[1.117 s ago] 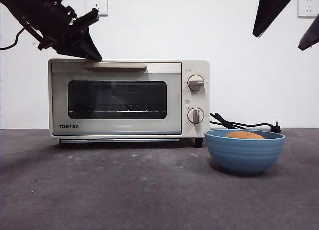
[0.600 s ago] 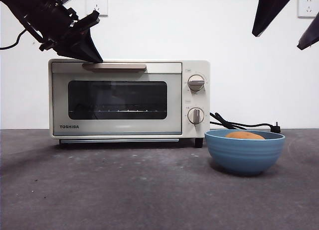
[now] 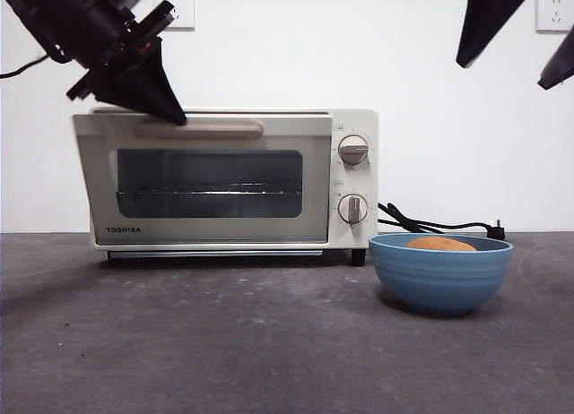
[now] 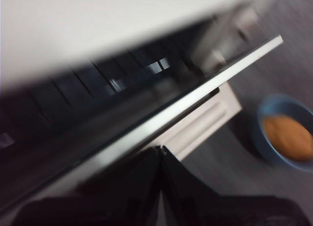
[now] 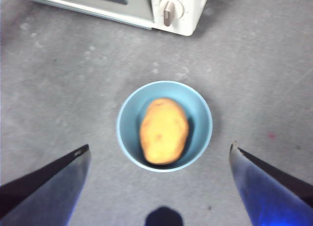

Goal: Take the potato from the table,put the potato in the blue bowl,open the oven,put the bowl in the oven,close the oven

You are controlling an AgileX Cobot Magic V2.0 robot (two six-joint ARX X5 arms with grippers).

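The cream-white oven (image 3: 350, 163) stands at the back left of the table (image 3: 224, 342), its door (image 3: 206, 185) tipped a little outward at the top. My left gripper (image 3: 175, 116) is shut, its tip hooked against the beige handle (image 3: 211, 127); the blurred left wrist view shows the joined jaws (image 4: 160, 152) at the door's top edge (image 4: 186, 106). The potato (image 5: 164, 130) lies in the blue bowl (image 5: 200, 108) (image 3: 439, 275), which sits on the table right of the oven. My right gripper (image 5: 160, 146) hangs open high above the bowl, holding nothing.
A black cord (image 3: 430, 223) with its plug trails on the table behind the bowl. Two knobs (image 3: 352, 149) sit on the oven's right panel. Wall sockets (image 3: 178, 6) are on the white wall behind. Bare table stretches in front of the oven.
The oven door has swung out from shut to slightly ajar, pulled at the handle by my left gripper. Bowl, potato and right gripper have stayed put.
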